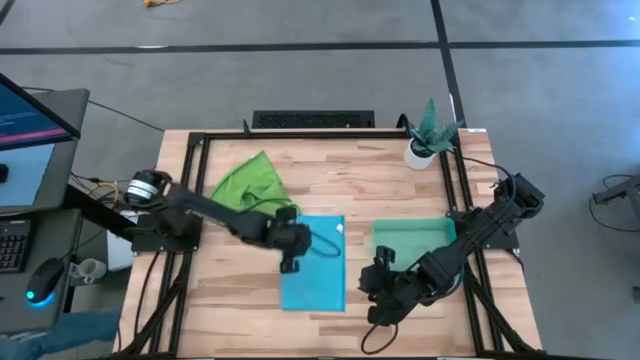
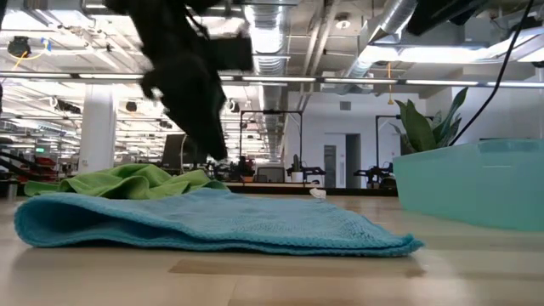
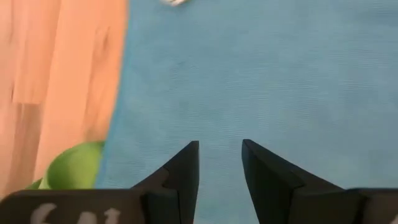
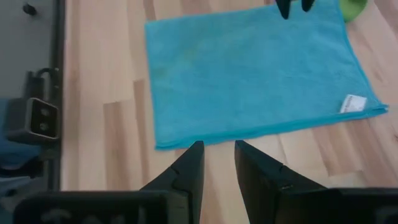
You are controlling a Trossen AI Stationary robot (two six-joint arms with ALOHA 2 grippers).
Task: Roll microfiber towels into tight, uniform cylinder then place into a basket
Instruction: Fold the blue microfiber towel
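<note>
- Green towel (image 1: 248,182) lay crumpled at far left, untouched.
- Left gripper (image 1: 291,262) hung over the blue towel's (image 1: 314,263) left edge, fingers narrowly parted, empty.
- Blue towel lay flat at table centre, long axis near-to-far.
- Right gripper (image 1: 377,316) waited just right of its near corner, narrowly parted, empty.
- Basket (image 1: 378,238) sat right of the towel.

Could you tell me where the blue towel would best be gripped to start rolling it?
Probably at a short edge of the blue towel, best the one nearest the table's front. It lies flat and folded, so a pincer coming straight down can pinch that edge and curl it toward the tag end. The left pincer hovers open over its left side.
</note>
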